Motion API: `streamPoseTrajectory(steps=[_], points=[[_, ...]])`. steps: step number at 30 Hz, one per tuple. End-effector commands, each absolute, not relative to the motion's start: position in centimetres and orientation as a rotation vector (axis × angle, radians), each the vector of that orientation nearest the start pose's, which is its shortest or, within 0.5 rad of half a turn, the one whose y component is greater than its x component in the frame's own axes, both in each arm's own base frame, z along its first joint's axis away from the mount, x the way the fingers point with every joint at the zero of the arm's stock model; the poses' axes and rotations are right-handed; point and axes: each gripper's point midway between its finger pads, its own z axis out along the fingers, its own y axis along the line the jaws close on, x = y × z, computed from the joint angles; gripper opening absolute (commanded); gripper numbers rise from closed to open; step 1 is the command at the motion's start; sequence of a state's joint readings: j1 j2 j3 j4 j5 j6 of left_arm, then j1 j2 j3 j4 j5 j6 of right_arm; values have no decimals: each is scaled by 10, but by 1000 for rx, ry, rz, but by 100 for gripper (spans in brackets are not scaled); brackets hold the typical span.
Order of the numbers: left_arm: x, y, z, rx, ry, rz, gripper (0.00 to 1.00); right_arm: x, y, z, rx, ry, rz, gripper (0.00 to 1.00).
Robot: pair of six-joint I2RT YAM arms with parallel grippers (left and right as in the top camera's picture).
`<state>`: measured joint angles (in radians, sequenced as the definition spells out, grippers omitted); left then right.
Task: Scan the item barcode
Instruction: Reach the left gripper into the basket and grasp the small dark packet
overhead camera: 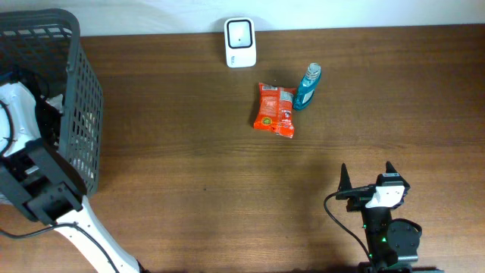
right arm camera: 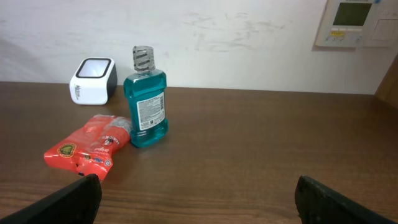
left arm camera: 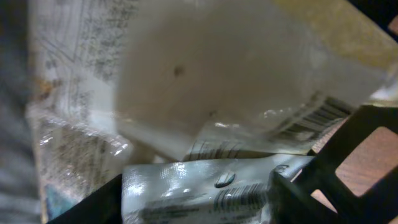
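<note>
We are at the pick: inside the grey basket (overhead camera: pixel 83 98) our left gripper (left arm camera: pixel 205 202) straddles a clear-wrapped packet (left arm camera: pixel 180 186), jaws part-open, hold unclear; next, clamp, lift, show its barcode (left arm camera: pixel 239 198) to the white scanner (overhead camera: pixel 240 42), right gripper (overhead camera: pixel 367 168) idling wide open, empty.

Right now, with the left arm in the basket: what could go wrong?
1. The glossy clear-wrapped packs overlap below the left wrist camera, so a grip may slip or take two.
2. The left arm reaches into the dark grey mesh basket. Lifting out could snag its wall.
3. The upright teal mouthwash bottle and orange snack packet sit near the white scanner. A swing there might topple the bottle.
</note>
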<state>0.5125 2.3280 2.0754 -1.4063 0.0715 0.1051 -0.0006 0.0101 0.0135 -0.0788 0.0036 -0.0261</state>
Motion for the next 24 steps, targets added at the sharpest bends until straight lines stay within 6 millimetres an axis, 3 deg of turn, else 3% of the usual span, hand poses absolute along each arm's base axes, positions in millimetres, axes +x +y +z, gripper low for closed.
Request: streamPoseTrajectory(steps=[1,3,5,6,10,13,17,24], points=[[387,197,44,-628,3143,-179,43,246,-4,155,4,1651,-32,98],[389,199,43,-625,3133,-167,30,246,-4,155,4,1651,-32,98],[392,200,43,-623,3122,-161,4,246,-4,155,4,1651,-32,98],[393,202,44,-623,3115,-157,0,246,-4,155,4,1651,-32,98],[407,209,66,-632,3053,-126,0,246,-4,155,4,1651,-32,98],[424,216,113,-677,2942,-104,0,246,-4,155,3,1651,-31,98],[444,206,189,-605,2766,-179,0,246,-4,155,4,1651,-32,98],[447,193,288,-536,2514,-186,0,246,-4,155,4,1651,-32,98]])
